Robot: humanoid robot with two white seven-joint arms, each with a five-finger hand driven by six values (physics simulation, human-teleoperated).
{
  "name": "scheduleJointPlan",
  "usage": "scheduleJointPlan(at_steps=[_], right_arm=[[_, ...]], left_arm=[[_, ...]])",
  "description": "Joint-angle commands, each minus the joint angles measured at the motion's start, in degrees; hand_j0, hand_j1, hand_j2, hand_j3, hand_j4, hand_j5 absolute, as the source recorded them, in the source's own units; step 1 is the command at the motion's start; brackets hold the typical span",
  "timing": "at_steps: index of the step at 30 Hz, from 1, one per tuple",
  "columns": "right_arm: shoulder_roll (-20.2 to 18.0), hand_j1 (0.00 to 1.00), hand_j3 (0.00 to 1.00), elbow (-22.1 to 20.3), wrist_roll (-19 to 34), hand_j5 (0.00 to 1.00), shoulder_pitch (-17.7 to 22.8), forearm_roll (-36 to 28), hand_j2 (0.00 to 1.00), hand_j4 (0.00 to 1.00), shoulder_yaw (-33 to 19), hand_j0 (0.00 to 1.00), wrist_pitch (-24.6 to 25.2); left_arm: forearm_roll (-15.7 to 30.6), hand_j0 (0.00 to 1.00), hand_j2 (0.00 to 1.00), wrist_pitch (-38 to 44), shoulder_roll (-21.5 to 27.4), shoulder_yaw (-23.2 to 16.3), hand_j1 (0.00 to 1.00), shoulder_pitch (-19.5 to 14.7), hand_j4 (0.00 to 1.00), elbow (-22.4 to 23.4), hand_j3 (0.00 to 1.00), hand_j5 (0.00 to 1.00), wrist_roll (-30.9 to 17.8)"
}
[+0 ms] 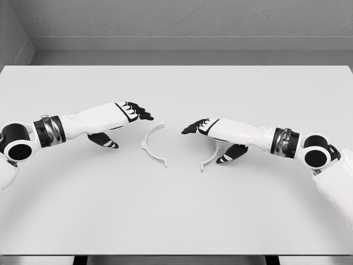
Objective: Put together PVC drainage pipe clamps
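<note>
Two white clamp halves lie near mid-table — the left clamp half (152,142) clear of both hands, the right clamp half (210,155) partly under the right hand (212,130). The table (176,215) has wide bare room toward every edge. Left hand (118,124) and right hover with fingers relaxed, holding nothing.

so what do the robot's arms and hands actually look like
Both arms are glossy white shells with black round joints ringed in white and a dark metallic band at each wrist. The left hand and right hand have white backs and black fingers. No cables or markings show.
</note>
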Motion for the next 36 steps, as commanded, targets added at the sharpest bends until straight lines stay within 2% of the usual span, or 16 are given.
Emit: scheduleJointPlan(at_steps=[1, 3, 5, 18, 22, 27, 29, 34, 36], right_arm=[[0.0, 1.00, 1.00, 0.0, 0.0, 1.00, 0.0, -0.5, 1.00, 1.00, 0.0, 1.00, 0.2], [0.1, 1.00, 1.00, 0.0, 0.0, 1.00, -0.2, -0.5, 1.00, 1.00, 0.0, 1.00, 0.2], [2.2, 1.00, 1.00, 0.0, 0.0, 1.00, -0.4, -0.4, 1.00, 1.00, 0.0, 1.00, 0.2], [4.7, 1.00, 1.00, 0.1, 0.0, 1.00, -0.5, 1.2, 1.00, 1.00, 0.0, 1.00, 0.2], [4.0, 1.00, 1.00, -0.2, 0.0, 1.00, -0.5, 1.1, 1.00, 1.00, -0.4, 1.00, 0.2], [-0.2, 1.00, 1.00, -0.4, 0.0, 1.00, -0.4, 0.4, 1.00, 1.00, -7.7, 1.00, 0.2], [-0.7, 1.00, 1.00, -0.4, 0.0, 1.00, -0.5, 0.5, 1.00, 1.00, -10.0, 1.00, 0.2], [-0.8, 1.00, 1.00, 1.6, 0.0, 1.00, -3.9, 2.4, 1.00, 1.00, -10.1, 1.00, 0.2], [-0.6, 1.00, 1.00, 2.5, 0.0, 1.00, -3.8, 2.9, 1.00, 1.00, -10.1, 1.00, 0.2]], left_arm=[[0.4, 1.00, 1.00, 0.1, 0.0, 0.1, 1.00, 0.0, 1.00, 0.0, 1.00, 1.00, 0.0], [0.4, 1.00, 1.00, 0.1, 0.1, 0.0, 1.00, -0.4, 1.00, 0.0, 1.00, 1.00, 0.0], [0.4, 1.00, 1.00, 0.1, 0.0, 0.1, 1.00, -0.4, 1.00, 0.1, 1.00, 1.00, 0.0], [0.4, 1.00, 1.00, 0.1, -1.7, 0.0, 1.00, -0.6, 1.00, 0.1, 1.00, 1.00, -0.1], [0.4, 1.00, 1.00, 0.1, -1.7, 0.0, 1.00, -0.9, 1.00, 0.1, 1.00, 1.00, -0.1], [0.4, 1.00, 1.00, 0.1, -2.1, 0.0, 1.00, -1.1, 1.00, 0.2, 1.00, 1.00, -0.1], [0.4, 1.00, 1.00, 0.1, -2.9, -0.1, 1.00, -1.8, 1.00, 1.9, 1.00, 1.00, -0.1], [0.3, 1.00, 1.00, 0.1, -2.9, 0.0, 1.00, -1.8, 1.00, 2.1, 1.00, 1.00, -0.1], [0.3, 1.00, 1.00, 0.1, -2.9, 0.0, 1.00, -2.1, 1.00, 2.1, 1.00, 1.00, -0.1]])
